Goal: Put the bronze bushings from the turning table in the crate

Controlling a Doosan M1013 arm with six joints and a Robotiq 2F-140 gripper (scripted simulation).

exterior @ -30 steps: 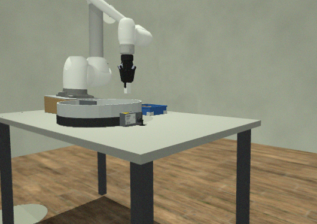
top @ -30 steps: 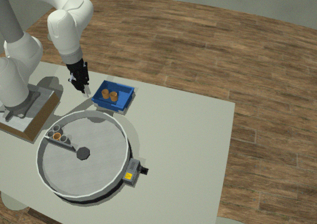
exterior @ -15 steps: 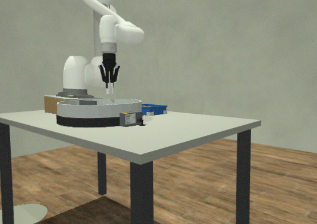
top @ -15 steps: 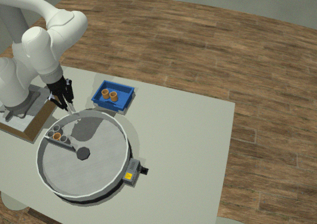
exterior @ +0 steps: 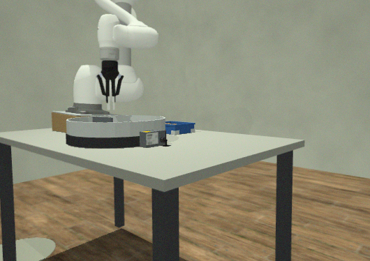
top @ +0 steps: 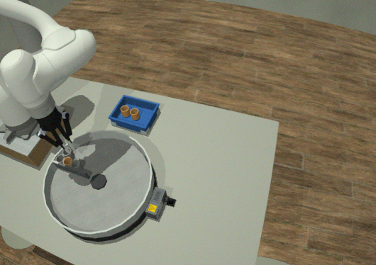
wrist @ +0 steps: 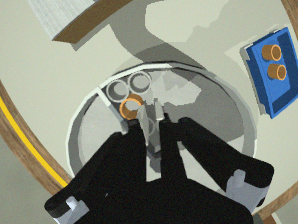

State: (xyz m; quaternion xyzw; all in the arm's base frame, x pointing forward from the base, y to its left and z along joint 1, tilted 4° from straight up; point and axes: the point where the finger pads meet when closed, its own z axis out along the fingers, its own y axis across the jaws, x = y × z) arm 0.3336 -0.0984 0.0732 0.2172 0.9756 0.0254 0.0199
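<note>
My gripper point(top: 71, 151) point(exterior: 111, 106) point(wrist: 151, 112) is open by a narrow gap and empty, above the turning table point(top: 103, 210) point(exterior: 115, 130) point(wrist: 85, 140). Near its rim one bronze bushing point(top: 67, 164) point(wrist: 123, 112) stands upright beside the fingertips in the wrist view. Around it stand three steel bushings: one steel bushing point(top: 57, 159) point(wrist: 109, 91), a second steel bushing point(wrist: 131, 82), and a third steel bushing point(top: 76, 164) partly hidden by the fingers in the wrist view. The blue crate point(top: 129, 125) point(exterior: 183, 128) point(wrist: 256, 80) holds two bronze bushings, one bushing point(top: 125, 111) point(wrist: 271, 53) beside another bushing point(top: 135, 115) point(wrist: 277, 72).
A grey guide bar point(top: 79, 171) point(wrist: 113, 112) runs from the turning table's rim beside the bushings towards the dark hub point(top: 98, 181). The turning table has a raised wall. A grey motor box point(top: 156, 203) point(exterior: 151, 139) sits at its side. The robot's wooden base block point(top: 33, 157) point(exterior: 61, 122) point(wrist: 90, 22) stands nearby.
</note>
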